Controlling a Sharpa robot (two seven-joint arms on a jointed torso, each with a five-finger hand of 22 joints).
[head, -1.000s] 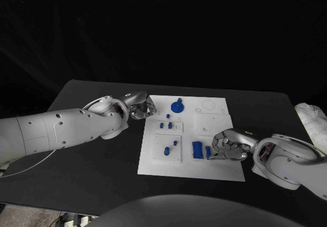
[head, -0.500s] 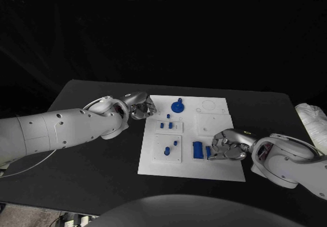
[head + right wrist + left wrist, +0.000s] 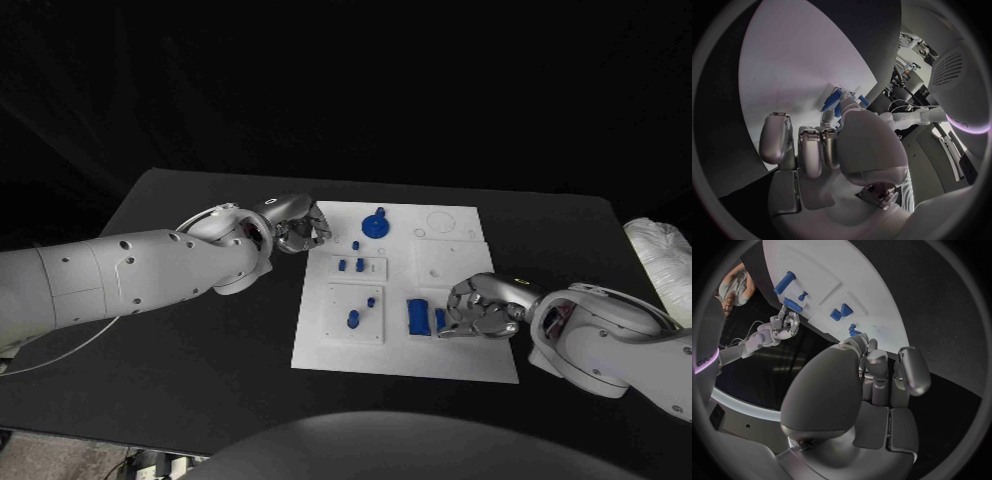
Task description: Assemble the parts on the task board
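The white task board (image 3: 469,350) lies in the middle of the black table. On it are a blue round part with a knob (image 3: 376,224), a small peg (image 3: 356,245), two short pieces (image 3: 351,266), two more pegs (image 3: 361,312) and a long blue block (image 3: 418,316). My right hand (image 3: 483,308) hovers over the board's right side, fingers curled, fingertips pinching a small blue piece (image 3: 440,319) beside the block; the left wrist view shows this pinch (image 3: 792,305). My left hand (image 3: 296,226) hovers at the board's far left corner, fingers (image 3: 876,362) curled in, holding nothing.
A white wrapped bundle (image 3: 662,256) lies at the table's right edge. Bare black table (image 3: 202,340) stretches left of the board under my left arm. The board's far right part carries empty round and square recesses (image 3: 450,262).
My right hand has stayed in place beside the long blue block. The left hand and the other parts have not moved.
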